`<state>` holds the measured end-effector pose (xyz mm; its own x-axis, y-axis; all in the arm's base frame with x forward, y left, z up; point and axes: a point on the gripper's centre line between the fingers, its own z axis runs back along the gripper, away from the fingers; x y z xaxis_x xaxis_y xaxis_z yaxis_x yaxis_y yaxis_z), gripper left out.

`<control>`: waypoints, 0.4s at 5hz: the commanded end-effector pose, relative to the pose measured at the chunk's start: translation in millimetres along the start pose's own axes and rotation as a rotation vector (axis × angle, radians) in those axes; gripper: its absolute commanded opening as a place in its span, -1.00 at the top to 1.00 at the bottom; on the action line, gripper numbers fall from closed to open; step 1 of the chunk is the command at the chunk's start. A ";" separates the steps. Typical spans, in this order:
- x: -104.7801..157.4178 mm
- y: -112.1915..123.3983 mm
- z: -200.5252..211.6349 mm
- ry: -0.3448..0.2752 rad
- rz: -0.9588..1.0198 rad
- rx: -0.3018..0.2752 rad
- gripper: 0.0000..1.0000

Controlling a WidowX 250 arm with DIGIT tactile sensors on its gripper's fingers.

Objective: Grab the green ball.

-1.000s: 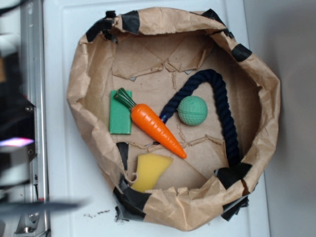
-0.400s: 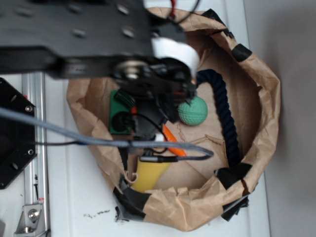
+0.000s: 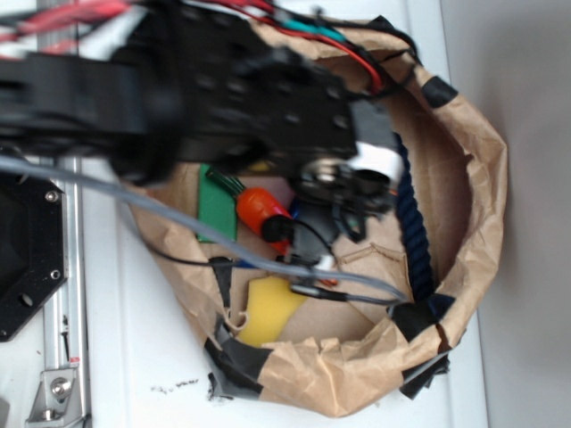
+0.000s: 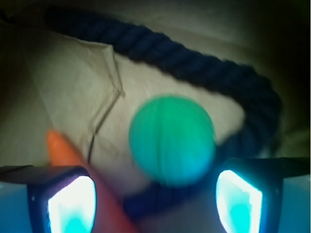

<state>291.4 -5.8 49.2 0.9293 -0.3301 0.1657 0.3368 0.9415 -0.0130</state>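
Seen from the wrist, the green ball (image 4: pixel 171 141) lies just beyond the claw (image 4: pixel 155 196), centred between its two fingers, whose jaws stand wide with room on both sides. It rests on brown paper inside the curve of the dark blue rope (image 4: pixel 194 63). The carrot (image 4: pixel 73 155) crowds the left finger. In the exterior view the arm hides the ball.

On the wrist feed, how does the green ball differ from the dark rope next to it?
The green ball is round and compact; the dark rope is a long cord curving around it. The ball is mint green, the rope navy. The ball looks smooth in this blurred view, the rope visibly twisted. The ball sits centred between the open gripper fingers, while the rope runs above and right. Both lie on the brown paper.
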 end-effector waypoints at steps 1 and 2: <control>25.4 13.7 -14.7 0.023 0.040 0.064 1.00; 22.6 15.5 -18.4 0.045 0.061 0.087 1.00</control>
<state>314.0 7.8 30.3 0.9585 -0.2648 0.1054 0.2594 0.9638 0.0621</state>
